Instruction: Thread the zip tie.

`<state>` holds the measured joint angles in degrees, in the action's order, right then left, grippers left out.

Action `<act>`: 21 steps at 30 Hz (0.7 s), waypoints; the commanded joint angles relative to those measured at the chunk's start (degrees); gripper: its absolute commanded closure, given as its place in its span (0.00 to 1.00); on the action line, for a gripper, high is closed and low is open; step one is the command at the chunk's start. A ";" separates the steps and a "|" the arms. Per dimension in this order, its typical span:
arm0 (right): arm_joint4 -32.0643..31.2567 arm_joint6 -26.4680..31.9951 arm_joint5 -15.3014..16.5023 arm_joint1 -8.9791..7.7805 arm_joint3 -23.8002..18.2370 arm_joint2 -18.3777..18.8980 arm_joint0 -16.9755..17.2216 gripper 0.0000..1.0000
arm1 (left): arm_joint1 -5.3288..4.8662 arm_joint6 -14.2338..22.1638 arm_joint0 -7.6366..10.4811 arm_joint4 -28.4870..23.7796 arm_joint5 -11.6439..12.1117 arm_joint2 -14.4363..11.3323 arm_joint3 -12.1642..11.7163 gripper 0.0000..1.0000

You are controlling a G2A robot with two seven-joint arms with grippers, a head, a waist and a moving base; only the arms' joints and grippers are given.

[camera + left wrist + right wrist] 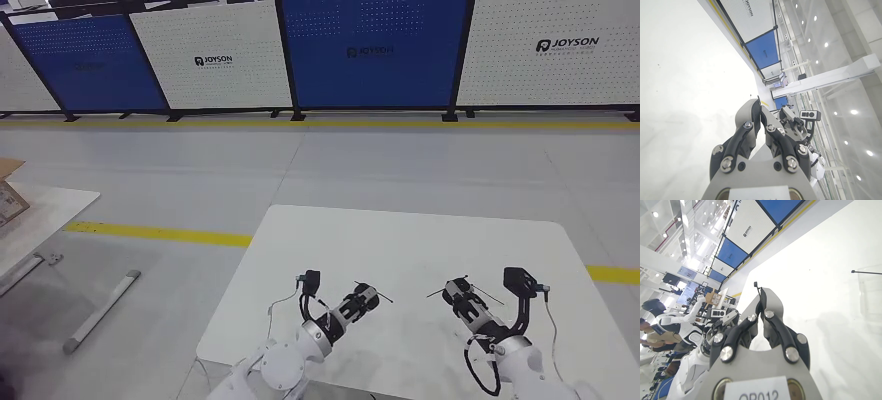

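Note:
Both arms hover low over the near part of the white table (400, 240), a gap between them. My left gripper (362, 297) (759, 106) is shut, and a thin black zip tie (380, 295) pokes out past its fingertips; its tip (758, 97) is just visible. My right gripper (458, 290) (761, 294) is shut on another black zip tie (487, 295), whose small square head (755, 284) sticks up beyond the pads. A further black strip with a head (865, 272) shows at the right wrist view's edge, by a faint clear shape.
Beyond the table's far edge is grey floor with a yellow line (150, 233), then blue and white panels (375, 50). A second table with a cardboard box (8, 195) stands at the left, and a long bar (100, 310) lies on the floor beside it.

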<state>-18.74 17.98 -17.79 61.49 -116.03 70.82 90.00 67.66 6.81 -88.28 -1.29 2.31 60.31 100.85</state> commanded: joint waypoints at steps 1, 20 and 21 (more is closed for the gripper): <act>0.00 0.00 0.00 0.00 0.00 0.00 0.00 1.00 | -0.11 1.60 0.43 1.39 1.23 -0.16 -0.44 1.00; 2.35 -5.10 5.69 0.08 -1.16 2.90 6.61 1.00 | -0.18 2.28 0.70 2.10 1.93 -0.07 -0.84 1.00; 2.67 -5.76 6.10 0.11 -1.20 3.12 7.41 1.00 | -0.18 2.28 0.70 2.10 1.93 -0.07 -0.84 1.00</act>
<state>-16.36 12.77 -12.05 61.58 -117.19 73.76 96.67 67.48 9.10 -87.58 0.81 4.24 60.24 100.01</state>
